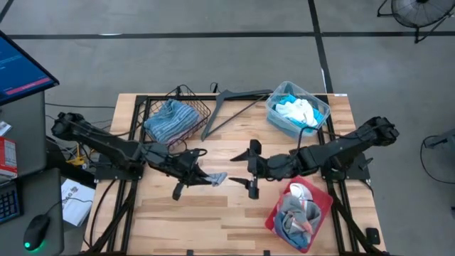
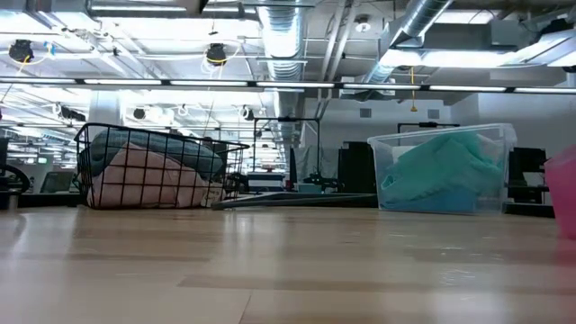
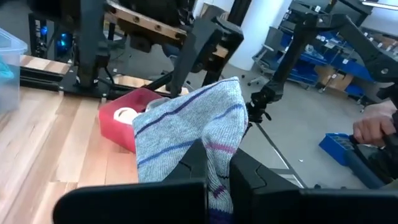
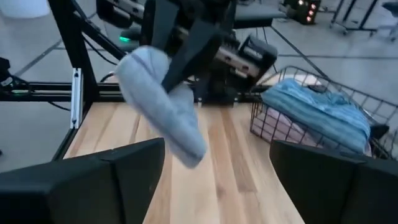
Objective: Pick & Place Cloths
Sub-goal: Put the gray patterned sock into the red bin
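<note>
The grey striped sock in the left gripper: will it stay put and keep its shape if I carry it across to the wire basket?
Probably floppy: the grey striped sock drapes and folds over the shut left gripper, hanging free in the right wrist view. It looks light. Its loose end may swing or snag on the wire basket rim. The right gripper stands open, not touching it.

Grey floor (image 1: 213,64), exposed ceiling ducts (image 2: 286,40), strip lights (image 2: 387,87), floor fan (image 1: 419,13)
</note>
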You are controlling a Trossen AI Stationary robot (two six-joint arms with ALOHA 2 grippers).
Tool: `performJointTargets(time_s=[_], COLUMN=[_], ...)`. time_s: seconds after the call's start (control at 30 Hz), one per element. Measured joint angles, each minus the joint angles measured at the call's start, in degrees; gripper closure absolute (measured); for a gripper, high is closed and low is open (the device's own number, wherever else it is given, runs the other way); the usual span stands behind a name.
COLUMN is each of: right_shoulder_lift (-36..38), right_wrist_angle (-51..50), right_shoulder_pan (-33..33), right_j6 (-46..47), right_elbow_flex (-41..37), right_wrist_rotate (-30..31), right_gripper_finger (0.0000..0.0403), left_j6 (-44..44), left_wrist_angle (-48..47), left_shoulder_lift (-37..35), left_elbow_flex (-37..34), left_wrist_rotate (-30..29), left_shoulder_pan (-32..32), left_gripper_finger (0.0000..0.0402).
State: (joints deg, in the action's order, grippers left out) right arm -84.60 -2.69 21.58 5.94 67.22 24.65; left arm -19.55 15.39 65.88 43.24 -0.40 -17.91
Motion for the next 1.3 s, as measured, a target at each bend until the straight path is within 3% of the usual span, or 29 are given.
performJointTargets(time_s=[0.27,1.3], right_shoulder_lift=[0.0,-0.1], right_wrist_angle=[1.2,1.2], right_shoulder_pan=[-1.3,-3.0], right_j6=[-2.3,-3.5], right_elbow_flex=[0.0,0.0], right_wrist_rotate=[-5.0,-6.2], right_gripper_finger=[0.0116,0.0117], left_j6=[-0.1,-3.8], left_wrist_angle=[0.0,6.6], left_shoulder_lift=[0.2,4.4], left_elbow_flex=[0.0,0.1], left_wrist_rotate=[0.1,1.1], left_shoulder_pan=[1.7,4.9], left_gripper_finger=[0.0399,0.0399])
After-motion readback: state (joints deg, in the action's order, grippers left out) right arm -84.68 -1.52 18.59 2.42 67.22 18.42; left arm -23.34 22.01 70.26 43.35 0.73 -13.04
